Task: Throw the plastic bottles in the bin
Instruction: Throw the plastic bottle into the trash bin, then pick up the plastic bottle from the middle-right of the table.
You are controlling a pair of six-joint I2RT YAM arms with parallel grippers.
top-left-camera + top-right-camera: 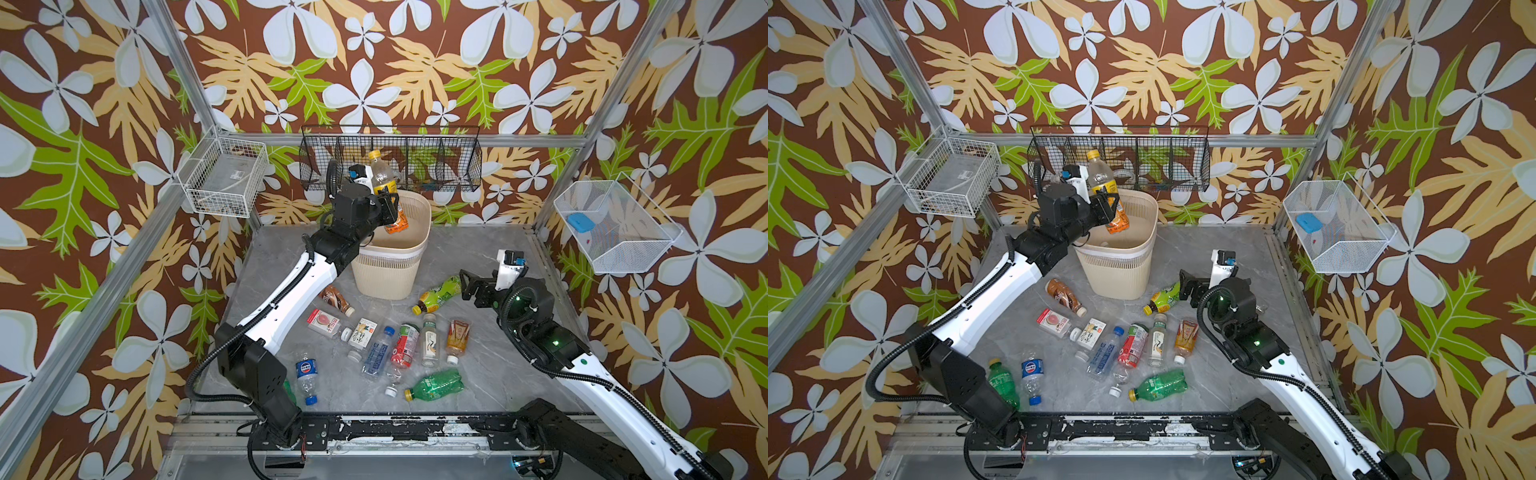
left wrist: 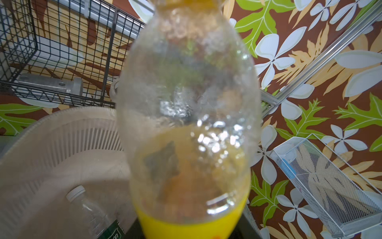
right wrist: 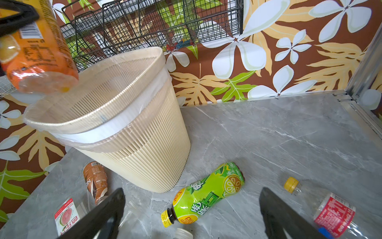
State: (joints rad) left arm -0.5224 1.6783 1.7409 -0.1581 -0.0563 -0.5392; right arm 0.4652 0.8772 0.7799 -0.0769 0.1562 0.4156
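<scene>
Left gripper (image 1: 390, 206) clamped the orange bottle (image 1: 380, 176) above the bin (image 1: 388, 250), near its rim; released there, it should fall inside. Right gripper (image 1: 467, 286) gaped, empty.

We see a beige bin (image 1: 386, 274) with a white band on a grey marbled table (image 1: 490, 374). The clear bottle (image 1: 382, 176) has a yellow cap and an orange label. At the table's six o'clock lies a green bottle (image 1: 438, 383). The walls (image 1: 374, 62) are brown with white flowers and green leaves.
</scene>
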